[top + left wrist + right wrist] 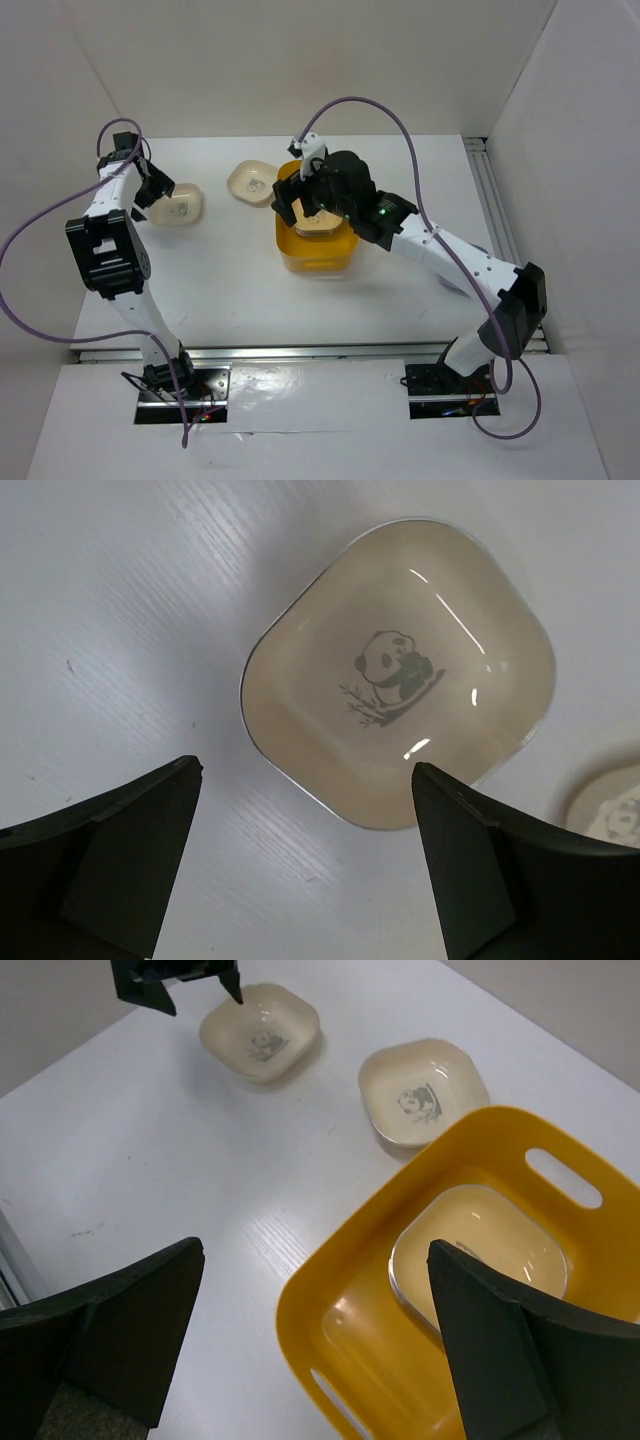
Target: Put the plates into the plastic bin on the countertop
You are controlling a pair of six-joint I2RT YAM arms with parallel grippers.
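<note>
This looks like a robotics lab test cell rather than a kitchen: a bare white tabletop (240, 290) boxed in by plain white panels (300, 60). Two robot arms (110, 250) stand by an aluminium rail (300, 352) at its near edge, with purple cables (360, 100) looping loose and small panda dishes (400, 670) laid out as props.

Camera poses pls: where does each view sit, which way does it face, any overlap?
Top external: above and behind, looking down on the countertop; left arm and right arm show.
Left wrist: on the left gripper, looking down at the beige plate; its open fingers show.
Right wrist: on the right gripper over the plastic bin, looking down and leftward; its open fingers show.
Shared: both wrist views catch the beige plate.
</note>
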